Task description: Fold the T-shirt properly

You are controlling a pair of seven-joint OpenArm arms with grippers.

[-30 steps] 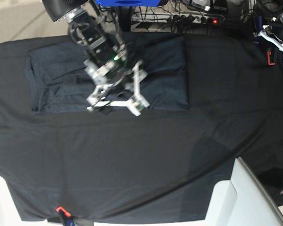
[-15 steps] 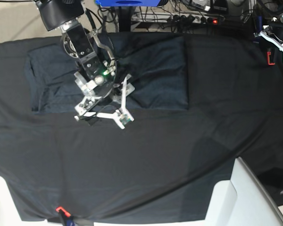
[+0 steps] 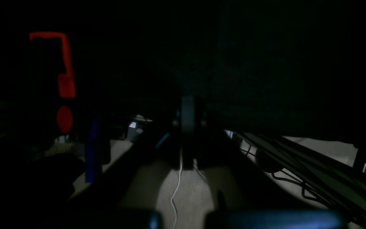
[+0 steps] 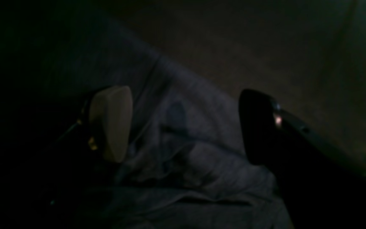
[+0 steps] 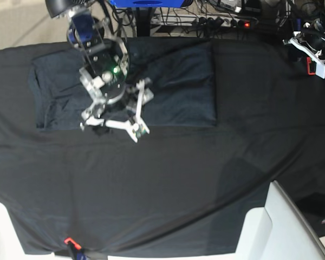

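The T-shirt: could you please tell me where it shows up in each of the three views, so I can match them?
Base: the T-shirt lies on the far left part of the black tablecloth, under the open right gripper.
Right wrist: rumpled T-shirt fabric fills the lower middle, between the fingers.
Left wrist: not in it.
Shared landmark: the right gripper over the shirt's near edge.

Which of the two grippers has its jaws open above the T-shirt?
The right gripper: open over the T-shirt near its front edge. The left gripper is shut, parked over the cloth's far right part.
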